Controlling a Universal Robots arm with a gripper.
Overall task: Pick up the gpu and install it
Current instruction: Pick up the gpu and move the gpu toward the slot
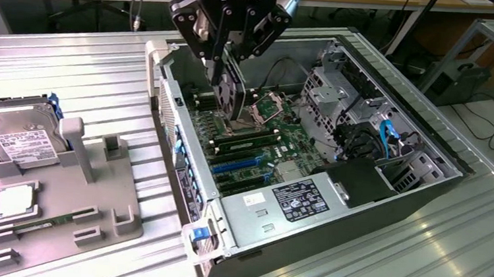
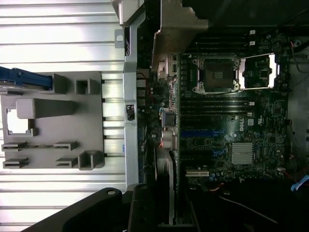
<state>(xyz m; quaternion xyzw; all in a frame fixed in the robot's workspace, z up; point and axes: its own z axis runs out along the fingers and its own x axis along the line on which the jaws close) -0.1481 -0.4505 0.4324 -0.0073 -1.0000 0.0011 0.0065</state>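
Observation:
My gripper (image 1: 226, 71) hangs over the open computer case (image 1: 423, 149), shut on the gpu (image 1: 228, 97). The gpu is a thin dark card held on edge and pointing down toward the motherboard (image 1: 269, 137). Its lower end is still well above the board, near the memory slots and the processor socket (image 2: 217, 75). In the wrist view the gpu (image 2: 170, 164) runs edge-on away from the gripper (image 2: 164, 210), with its silver bracket (image 2: 177, 26) at the far end. The blue card slots (image 1: 238, 164) lie nearer the case's front, apart from the card.
A grey holder (image 1: 56, 209) stands on the ribbed metal table at the exterior view's left. It carries a silver hard drive (image 1: 17, 137), a processor (image 1: 14, 199) and a green memory stick (image 1: 46, 222). Inside the case are a power supply (image 1: 300, 199) and drive cages with cables (image 1: 379, 139).

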